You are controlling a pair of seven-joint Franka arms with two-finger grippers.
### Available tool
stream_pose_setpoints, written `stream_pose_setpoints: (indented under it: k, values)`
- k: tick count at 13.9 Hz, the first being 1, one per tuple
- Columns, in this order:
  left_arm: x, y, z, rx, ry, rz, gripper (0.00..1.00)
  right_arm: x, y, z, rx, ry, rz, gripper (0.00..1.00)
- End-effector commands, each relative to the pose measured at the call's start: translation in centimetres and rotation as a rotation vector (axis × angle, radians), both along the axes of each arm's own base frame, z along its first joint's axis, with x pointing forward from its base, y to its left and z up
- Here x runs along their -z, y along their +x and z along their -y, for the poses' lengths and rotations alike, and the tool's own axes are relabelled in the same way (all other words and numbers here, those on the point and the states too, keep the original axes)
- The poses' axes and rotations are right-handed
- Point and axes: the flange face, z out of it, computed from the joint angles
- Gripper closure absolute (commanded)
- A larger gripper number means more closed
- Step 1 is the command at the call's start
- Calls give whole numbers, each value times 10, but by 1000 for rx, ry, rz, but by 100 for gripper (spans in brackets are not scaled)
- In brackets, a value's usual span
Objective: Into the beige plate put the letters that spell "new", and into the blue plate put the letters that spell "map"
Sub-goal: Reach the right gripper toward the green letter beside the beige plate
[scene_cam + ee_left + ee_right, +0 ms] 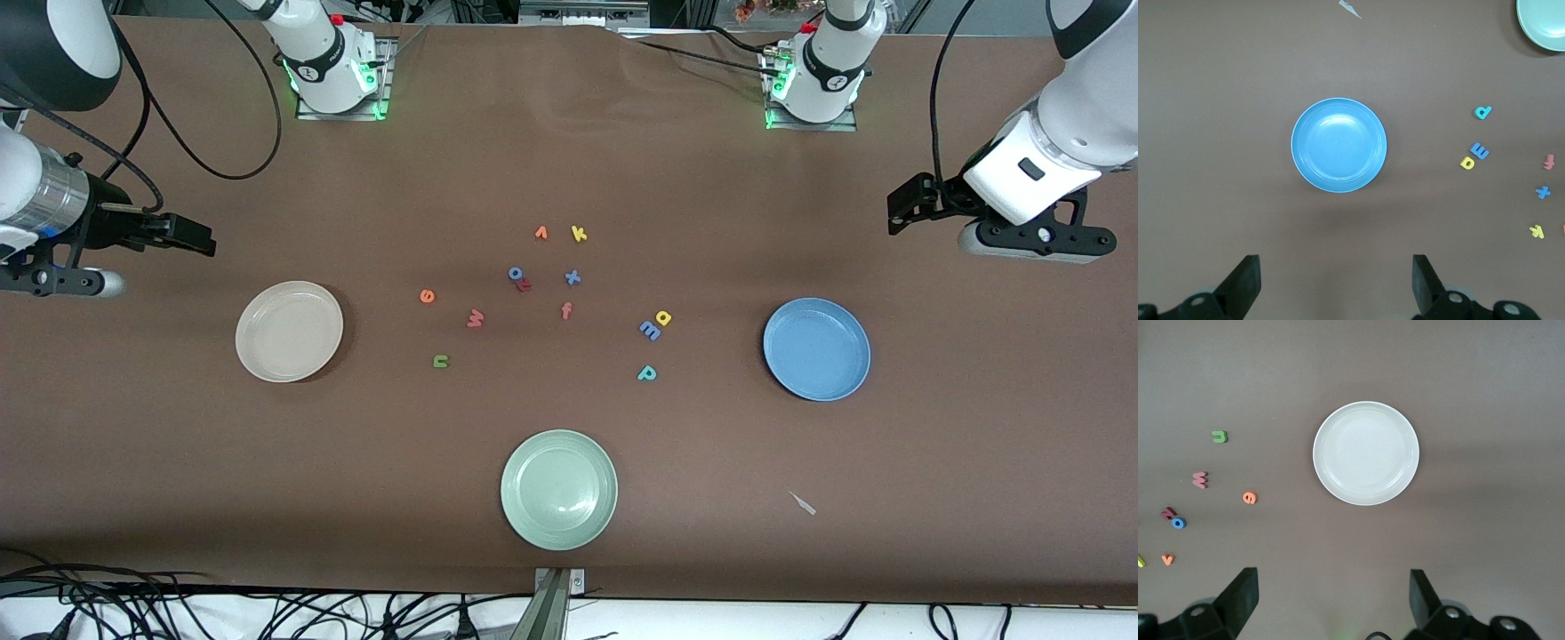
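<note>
The beige plate (289, 331) (1366, 453) lies empty toward the right arm's end of the table. Beside it are the orange e (428, 296), the pinkish w (476, 317) and the green n (441, 361). The blue plate (816, 348) (1339, 145) lies empty toward the left arm's end, with the yellow a (663, 317), blue m (650, 330) and teal p (646, 373) beside it. My right gripper (200, 240) (1333, 593) hangs open above the table by the beige plate. My left gripper (900, 213) (1336, 277) hangs open by the blue plate. Both hold nothing.
A pale green plate (558, 489) sits nearest the front camera. Spare letters lie mid-table: orange v (540, 233), yellow k (579, 234), blue o (516, 273) touching a small red letter (524, 285), blue x (573, 277), orange-red f (566, 310). A white scrap (803, 503) lies near the front edge.
</note>
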Motion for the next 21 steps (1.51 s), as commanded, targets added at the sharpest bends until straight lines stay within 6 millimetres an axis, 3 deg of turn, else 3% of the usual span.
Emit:
stream_pose_setpoints:
  k: [1, 6, 8, 12, 15, 19, 21]
  values:
    - [-6, 1, 0, 19, -5, -6, 0, -1, -2, -8, -16, -4, 6, 0]
    - [-6, 1, 0, 19, -5, -6, 0, 42, 18, -44, -76, 8, -50, 0]
    - [-6, 1, 0, 19, -5, -6, 0, 72, 23, -83, -119, 1, -81, 0]
    - [-6, 1, 0, 19, -5, -6, 0, 129, 30, -153, -41, -28, -61, 0]
    - [-6, 1, 0, 19, -5, -6, 0, 161, 39, -165, -40, -2, -52, 0]
    - [-6, 1, 0, 19, -5, -6, 0, 224, 46, -195, -45, 34, 26, 0]
    - [-6, 1, 0, 19, -5, -6, 0, 251, 51, -200, -13, 40, 64, 0]
